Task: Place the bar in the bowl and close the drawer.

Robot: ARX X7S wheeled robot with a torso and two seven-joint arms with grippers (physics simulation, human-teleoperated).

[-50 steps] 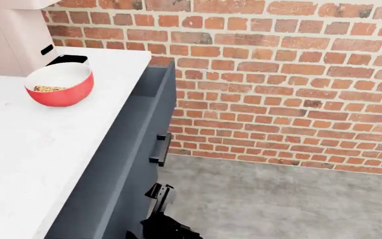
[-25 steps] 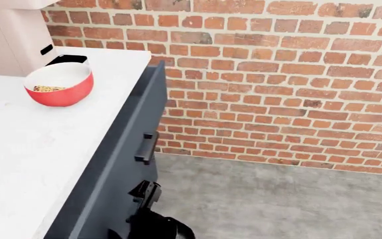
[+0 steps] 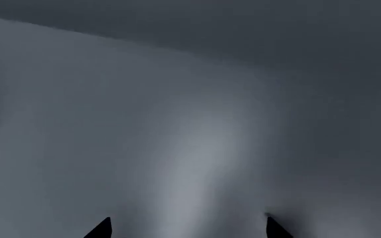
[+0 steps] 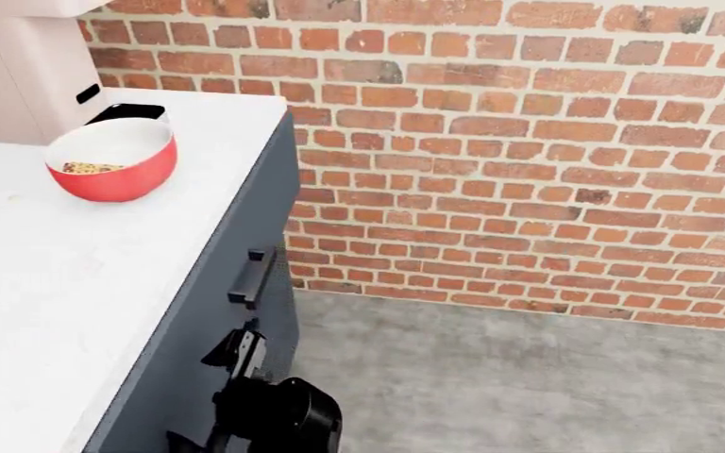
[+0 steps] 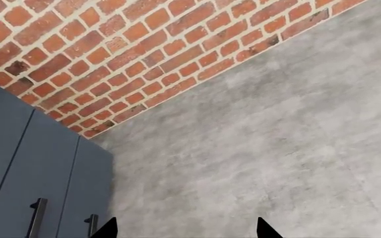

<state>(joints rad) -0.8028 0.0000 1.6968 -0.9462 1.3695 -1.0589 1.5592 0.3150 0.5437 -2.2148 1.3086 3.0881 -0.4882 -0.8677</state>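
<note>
The red bowl [image 4: 113, 160] stands on the white counter at the back left, and the tan bar [image 4: 91, 168] lies inside it. The slate drawer [image 4: 218, 283] is still slightly open, its black bar handle [image 4: 252, 276] sticking out. My left gripper [image 4: 238, 347] is just below that handle, up against the drawer front. In the left wrist view the left gripper [image 3: 188, 230] is open, its tips wide apart, with only the grey-blue drawer front [image 3: 177, 124] ahead. My right gripper [image 5: 186, 230] is open and empty over the floor; it does not show in the head view.
A brick wall [image 4: 527, 142] runs behind the counter, and grey concrete floor [image 4: 527, 377] lies to the right. A pale appliance [image 4: 16, 66] stands at the counter's back left. The right wrist view shows cabinet doors [image 5: 25, 163] with vertical black handles.
The drawer has slid from open to nearly shut. My left gripper has moved leftward with the drawer front. Bowl and bar have not moved.
</note>
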